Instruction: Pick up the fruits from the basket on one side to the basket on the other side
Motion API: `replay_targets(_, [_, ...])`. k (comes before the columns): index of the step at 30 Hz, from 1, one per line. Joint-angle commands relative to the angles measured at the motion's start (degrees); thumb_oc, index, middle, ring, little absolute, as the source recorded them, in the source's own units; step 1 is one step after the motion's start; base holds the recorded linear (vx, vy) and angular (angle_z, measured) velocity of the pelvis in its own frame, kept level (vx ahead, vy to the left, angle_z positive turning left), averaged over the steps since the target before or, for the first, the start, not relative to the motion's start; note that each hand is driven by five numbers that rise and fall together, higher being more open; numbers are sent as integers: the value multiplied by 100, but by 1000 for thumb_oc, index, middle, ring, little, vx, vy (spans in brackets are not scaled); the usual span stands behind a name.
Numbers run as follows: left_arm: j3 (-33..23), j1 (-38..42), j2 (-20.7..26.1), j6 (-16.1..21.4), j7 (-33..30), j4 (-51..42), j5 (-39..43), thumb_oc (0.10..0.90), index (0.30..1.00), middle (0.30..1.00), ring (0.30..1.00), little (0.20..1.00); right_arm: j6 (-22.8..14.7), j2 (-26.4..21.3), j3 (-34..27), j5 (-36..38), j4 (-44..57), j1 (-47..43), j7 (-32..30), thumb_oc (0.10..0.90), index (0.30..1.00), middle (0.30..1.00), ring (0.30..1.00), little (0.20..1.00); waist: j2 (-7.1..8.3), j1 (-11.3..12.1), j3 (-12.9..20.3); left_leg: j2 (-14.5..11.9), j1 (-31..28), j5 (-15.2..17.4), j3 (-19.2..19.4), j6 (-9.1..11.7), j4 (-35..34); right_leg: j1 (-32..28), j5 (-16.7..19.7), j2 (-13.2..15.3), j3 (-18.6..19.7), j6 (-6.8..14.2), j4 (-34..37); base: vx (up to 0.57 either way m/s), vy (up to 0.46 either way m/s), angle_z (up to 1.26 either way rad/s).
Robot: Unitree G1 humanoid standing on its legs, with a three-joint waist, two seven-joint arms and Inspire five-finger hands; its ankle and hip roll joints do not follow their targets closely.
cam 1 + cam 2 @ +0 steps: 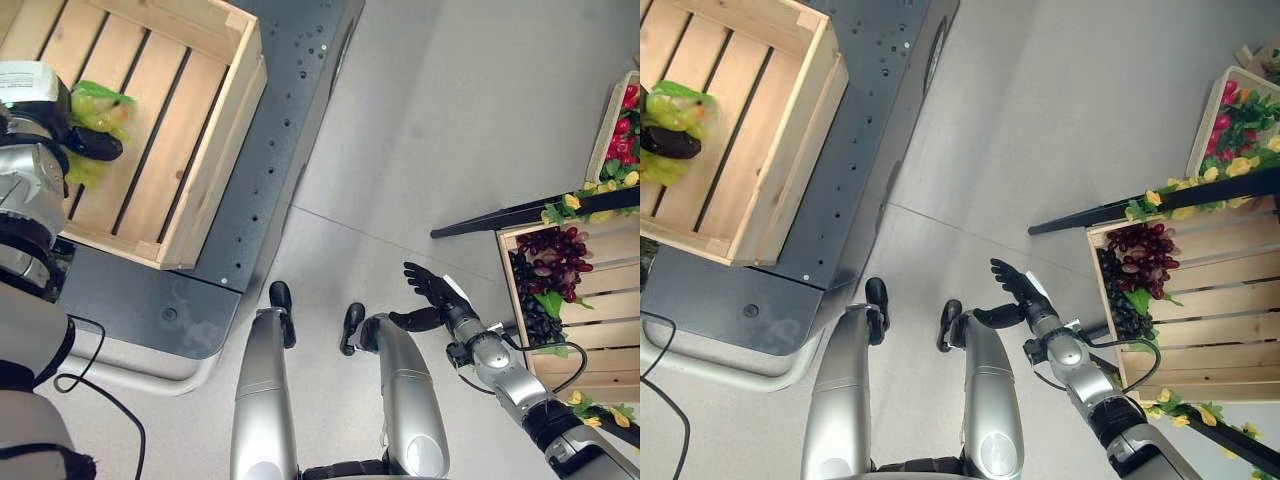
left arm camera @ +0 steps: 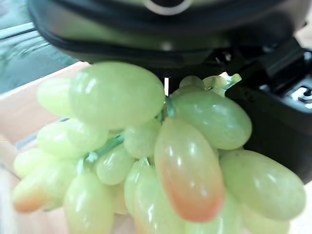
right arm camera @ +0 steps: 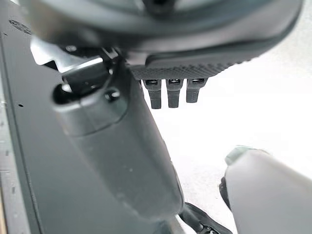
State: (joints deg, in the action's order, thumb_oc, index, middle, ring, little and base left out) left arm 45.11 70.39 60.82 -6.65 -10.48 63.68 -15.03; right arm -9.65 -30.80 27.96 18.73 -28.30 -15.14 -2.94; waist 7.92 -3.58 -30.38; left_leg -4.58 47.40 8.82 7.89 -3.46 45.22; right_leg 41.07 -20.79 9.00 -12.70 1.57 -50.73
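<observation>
A bunch of green grapes hangs in my left hand, whose fingers are curled round it, over the light wooden crate at the upper left. The bunch sits above the crate's slatted bottom. My right hand hovers open over the grey floor, fingers straight, holding nothing. It is just left of the wooden crate on the right. That crate holds dark purple grapes with green leaves.
The left crate rests on a dark perforated platform. A black bar runs along the right crate's far edge. Behind it stands another crate with red fruit. Grey floor lies between the two sides.
</observation>
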Motion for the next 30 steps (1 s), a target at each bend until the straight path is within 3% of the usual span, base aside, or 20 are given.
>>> replay_targets(1, [-488, 315, 315, 237, -962, -42, 703, 400, 300, 300, 300, 300, -485, -195, -292, 196, 371, 343, -214, 800, 900, 900, 900, 900, -285, -11, 59, 226, -1026, 908, 318, -186, -586, -205, 695, -174, -42, 61, 620, -22, -64, 0])
replay_targets(5, [-1719, -289, 70, 841, -1526, -415, 2121, 400, 300, 300, 300, 300, -595, 23, -332, 137, 359, 467, -245, 800, 900, 900, 900, 900, -315, 12, 59, 242, -1547, 975, 320, -205, -729, -661, 697, -160, 6, 86, 761, -16, -63, 0])
replay_targets(8, [-2101, -543, -45, 910, -1513, -568, 2460, 400, 300, 300, 300, 300, -579, 86, -375, 92, 350, 517, -216, 800, 900, 900, 900, 900, -328, 6, 59, 250, -1810, 977, 316, -205, -824, -891, 724, -142, 30, 106, 858, 0, -38, -1])
replay_targets(10, [-2576, -883, -221, 1034, -1497, -750, 3049, 400, 300, 300, 300, 300, -581, 171, -410, 43, 352, 580, -194, 800, 900, 900, 900, 900, -359, -8, 59, 251, -2282, 949, 352, -176, -1045, -1296, 781, -129, 77, 138, 1096, 10, -57, -5])
replay_targets(15, [-2966, -1205, -373, 1151, -1521, -944, 3459, 400, 300, 300, 300, 300, -611, 233, -485, -31, 363, 654, -148, 800, 900, 900, 900, 900, -441, -37, 77, 270, -2867, 852, 408, -123, -1430, -1807, 875, -115, 116, 191, 1497, 2, -47, -6])
replay_targets(19, [-3173, -1513, -526, 1334, -1453, -1145, 3687, 400, 300, 300, 300, 300, -697, 257, -502, 2, 481, 765, -110, 800, 900, 900, 900, 900, -576, -70, 350, 322, -3351, 749, 437, -76, -1841, -2234, 923, -70, 129, 238, 1857, 43, -59, -6])
replay_targets(30, [-3338, -2344, -666, 1729, -1300, -2005, 3220, 400, 300, 300, 300, 300, -860, 324, -534, 131, 850, 748, 240, 800, 900, 900, 900, 900, -888, 16, 1264, 584, -4542, 480, 227, 132, -2997, -3662, 918, -185, 43, 210, 3225, 82, -94, 3])
